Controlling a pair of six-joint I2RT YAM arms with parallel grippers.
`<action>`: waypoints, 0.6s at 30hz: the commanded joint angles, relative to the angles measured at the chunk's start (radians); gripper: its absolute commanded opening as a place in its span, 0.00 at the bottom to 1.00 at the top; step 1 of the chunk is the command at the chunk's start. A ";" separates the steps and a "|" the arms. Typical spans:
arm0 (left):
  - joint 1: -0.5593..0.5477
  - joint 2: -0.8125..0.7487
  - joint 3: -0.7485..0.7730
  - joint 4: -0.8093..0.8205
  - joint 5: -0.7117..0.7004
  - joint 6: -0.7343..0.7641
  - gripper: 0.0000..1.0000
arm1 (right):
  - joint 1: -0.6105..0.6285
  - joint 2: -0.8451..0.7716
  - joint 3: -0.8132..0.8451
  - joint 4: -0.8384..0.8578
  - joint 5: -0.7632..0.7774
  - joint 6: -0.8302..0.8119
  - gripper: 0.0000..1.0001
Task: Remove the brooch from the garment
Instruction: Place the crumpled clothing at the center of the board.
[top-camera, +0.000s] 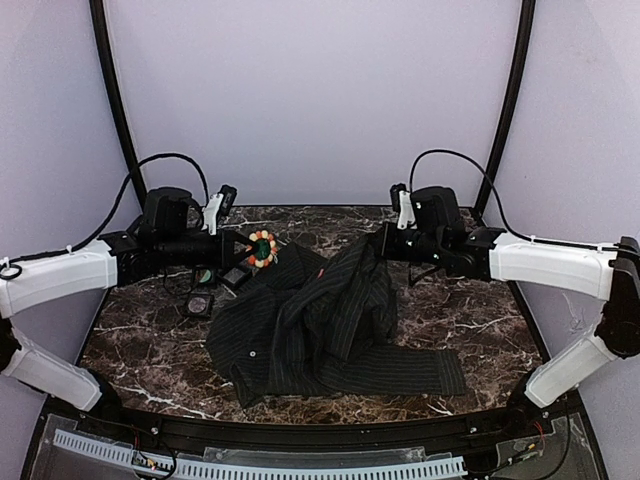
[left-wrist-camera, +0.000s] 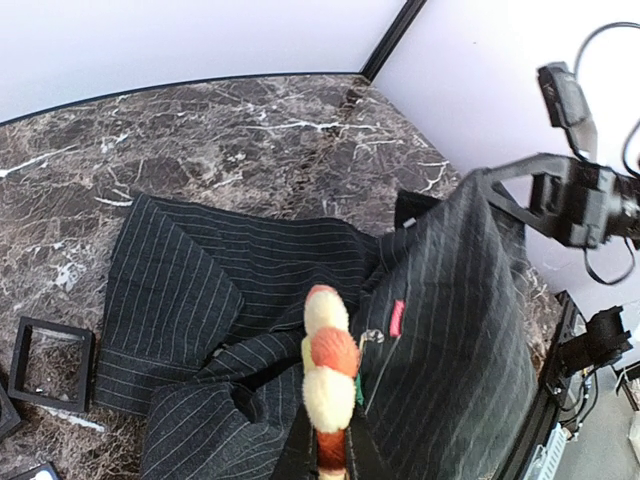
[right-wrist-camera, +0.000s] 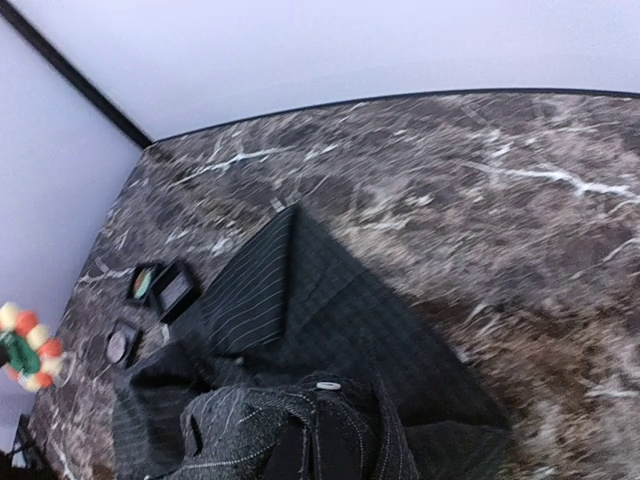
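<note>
marble table (top-camera: 480, 320) under it all. we see left gripper (top-camera: 255, 250) pinched on brooch (left-wrist-camera: 330, 385), held up just beside garment (top-camera: 320, 320), probably pulled free. right gripper (top-camera: 385, 243) clamps a raised fold, likely as anchor. boxes (top-camera: 200, 300) nearby (contents unclear).

I work in a small robot test booth, like a lab. Plain pale purple walls (top-camera: 320, 90) close me in on the left, right and far sides. Thin black bent poles (top-camera: 113, 90) stand in the far corners. My dark brown marble-look table (top-camera: 480, 320) has a white slotted cable strip (top-camera: 300, 469) along its near edge. Black cables (top-camera: 165, 155) loop off my white and black arms (top-camera: 60, 275).
</note>
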 joint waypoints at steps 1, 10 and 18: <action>0.005 -0.063 -0.024 0.079 0.129 -0.019 0.01 | -0.158 0.021 0.109 -0.126 -0.004 -0.107 0.00; 0.005 -0.082 -0.031 0.150 0.257 -0.049 0.01 | -0.322 0.089 0.184 -0.102 -0.137 -0.162 0.00; 0.005 -0.100 -0.045 0.213 0.339 -0.073 0.01 | -0.293 -0.066 0.177 -0.089 -0.336 -0.359 0.85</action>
